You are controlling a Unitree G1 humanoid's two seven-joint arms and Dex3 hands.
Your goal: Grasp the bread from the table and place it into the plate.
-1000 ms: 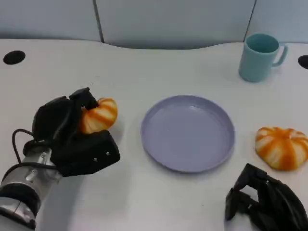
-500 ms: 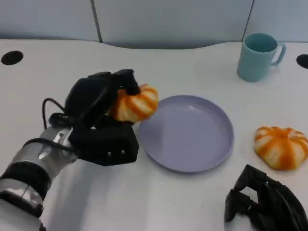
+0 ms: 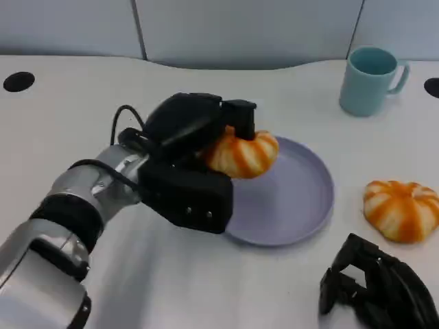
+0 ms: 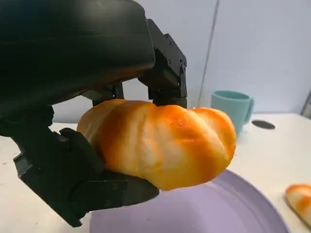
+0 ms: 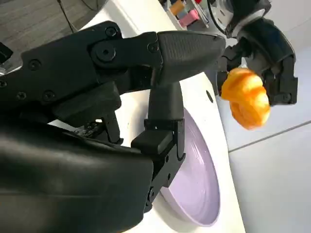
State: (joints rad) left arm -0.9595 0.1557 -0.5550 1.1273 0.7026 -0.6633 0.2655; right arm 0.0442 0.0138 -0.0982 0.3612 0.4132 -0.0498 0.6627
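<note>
My left hand [image 3: 192,161] grips an orange-and-white striped bread roll [image 3: 241,153] and holds it in the air over the left part of the lilac plate [image 3: 298,199]. The left wrist view shows the roll [image 4: 160,141] pinched between the black fingers [image 4: 165,73], with the plate [image 4: 218,213] below it. A second striped bread [image 3: 401,209] lies on the table right of the plate. My right hand [image 3: 377,291] rests at the lower right with its fingers curled in, holding nothing. From the right wrist view the held roll [image 5: 245,97] hangs above the plate [image 5: 194,179].
A teal mug [image 3: 370,79] stands at the back right, behind the plate. Two dark round holes [image 3: 18,81] sit in the white tabletop at its far left and far right edges. A grey wall panel runs along the back.
My left hand has carried the roll rightward and up, from the table left of the plate to above the plate's left part. The right hand has stayed put.
</note>
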